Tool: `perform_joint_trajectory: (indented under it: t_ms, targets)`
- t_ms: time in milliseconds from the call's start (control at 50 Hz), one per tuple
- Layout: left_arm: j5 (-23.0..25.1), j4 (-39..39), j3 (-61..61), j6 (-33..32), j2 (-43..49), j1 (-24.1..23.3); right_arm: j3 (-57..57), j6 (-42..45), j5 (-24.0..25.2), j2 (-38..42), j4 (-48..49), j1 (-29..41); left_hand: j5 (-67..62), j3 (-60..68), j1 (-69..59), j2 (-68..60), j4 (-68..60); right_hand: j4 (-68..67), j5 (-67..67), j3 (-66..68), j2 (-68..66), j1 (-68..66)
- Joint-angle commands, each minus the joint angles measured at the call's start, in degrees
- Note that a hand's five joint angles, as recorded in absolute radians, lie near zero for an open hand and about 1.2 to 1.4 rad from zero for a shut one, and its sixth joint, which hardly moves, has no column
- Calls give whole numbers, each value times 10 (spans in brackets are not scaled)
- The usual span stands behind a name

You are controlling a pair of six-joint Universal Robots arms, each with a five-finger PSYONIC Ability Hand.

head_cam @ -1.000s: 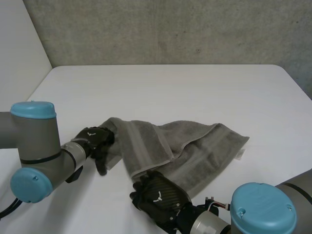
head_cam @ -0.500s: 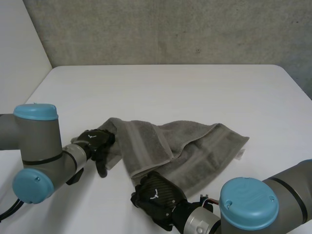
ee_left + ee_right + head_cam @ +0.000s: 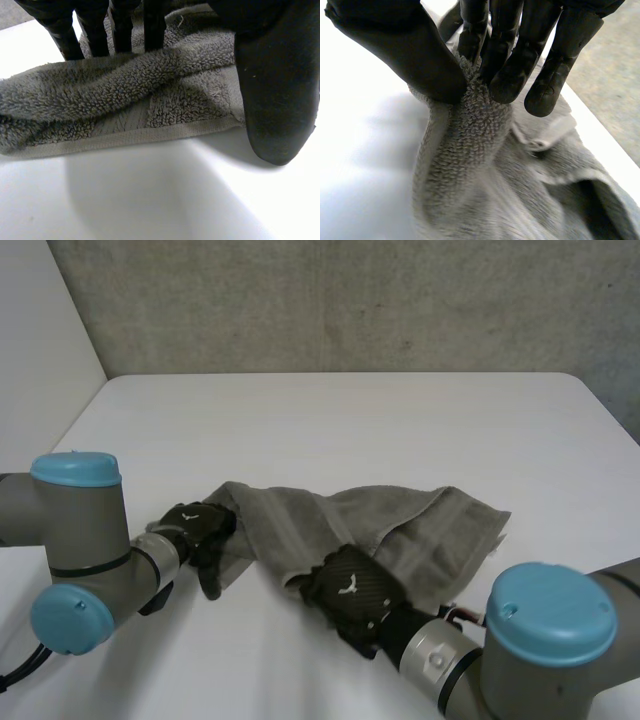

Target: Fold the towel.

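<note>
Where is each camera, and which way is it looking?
Head view: behind and between the arms, looking down at the table; both arms show, with the left robot hand and right robot hand on the towel.
Left wrist view: on the left wrist, looking along its palm; its own robot hand holds the towel's hem.
Right wrist view: on the right wrist, looking along its palm; its own robot hand pinches the towel.
All share the towel.

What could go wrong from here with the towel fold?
The right hand pinches only a small bunch of the towel, so it could slip free. The towel lies crumpled, with the left hand at one end, so the fold may come out uneven.
</note>
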State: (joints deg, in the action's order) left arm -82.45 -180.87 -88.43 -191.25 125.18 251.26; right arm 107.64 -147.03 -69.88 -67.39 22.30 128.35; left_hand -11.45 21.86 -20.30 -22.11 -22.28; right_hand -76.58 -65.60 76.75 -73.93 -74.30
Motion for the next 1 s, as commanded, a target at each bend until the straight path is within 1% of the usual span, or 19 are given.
perform_joint_trajectory:
  t_ms: [20,60,300,460,500,520,560,680,720,740,780,840,880,900,940,1000]
  targets:
    - [1,-5,0,1,0,-2,2,-17,-4,-16,-4,-27,-39,35,-51,-32,-31,-34,-44,32,-61,-57]
    - [0,-10,1,3,0,-4,3,-17,-3,-18,-4,-28,-57,53,-69,-51,-49,-34,-44,32,-61,-57]
    - [0,-13,1,9,-8,-9,5,-15,-3,-17,-4,-27,-61,57,-72,-54,-53,-34,-44,32,-61,-57]
    - [0,-13,2,10,-7,-10,3,-12,-3,-16,-4,-28,-116,112,-128,-110,-108,-34,-44,32,-61,-57]
    - [0,-19,3,11,-8,-10,3,-12,-3,-15,-4,-28,-160,156,-171,-153,-152,-34,-44,32,-61,-57]
    - [0,-19,3,11,-8,-10,3,-12,-3,-15,-4,-28,-160,156,-172,-154,-152,-34,-44,32,-61,-57]
    - [-1,-31,2,13,-10,-10,3,-12,-3,-14,-4,-28,-222,218,-234,-215,-214,-34,-44,32,-61,-57]
    - [-1,-39,2,18,-13,-9,3,-11,-3,-13,-4,-28,-283,279,-294,-276,-275,-34,-44,32,-61,-57]
    - [-1,-40,2,27,-15,-9,3,-11,-3,-12,-4,-28,-346,342,-358,-340,-338,-34,-44,32,-61,-57]
    - [-1,-40,2,27,-15,-9,3,-11,-3,-12,-4,-28,-347,343,-358,-340,-339,-34,-44,32,-61,-57]
    - [-1,-40,2,37,-20,-9,3,-11,-3,-11,-4,-28,-397,393,-409,-391,-389,-34,-44,32,-61,-57]
    - [-1,-40,2,41,-24,-9,3,-10,-3,-11,-3,-28,-421,417,-432,-414,-413,-34,-44,32,-61,-57]
    - [-1,-40,1,49,-31,-8,1,-10,-4,-12,-3,-28,-506,502,-518,-500,-498,-34,-44,32,-61,-57]
    - [-1,-40,1,49,-31,-8,0,-11,-5,-12,-4,-28,-507,503,-518,-500,-498,-34,-44,32,-61,-57]
    - [-1,-40,-2,52,-39,-7,-1,-11,-6,-14,-3,-28,-585,581,-597,-578,-577,-34,-44,32,-61,-57]
    - [-1,-40,-3,52,-45,-7,-1,-12,-7,-18,-3,-35,-585,581,-597,-579,-577,-34,-44,32,-61,-57]
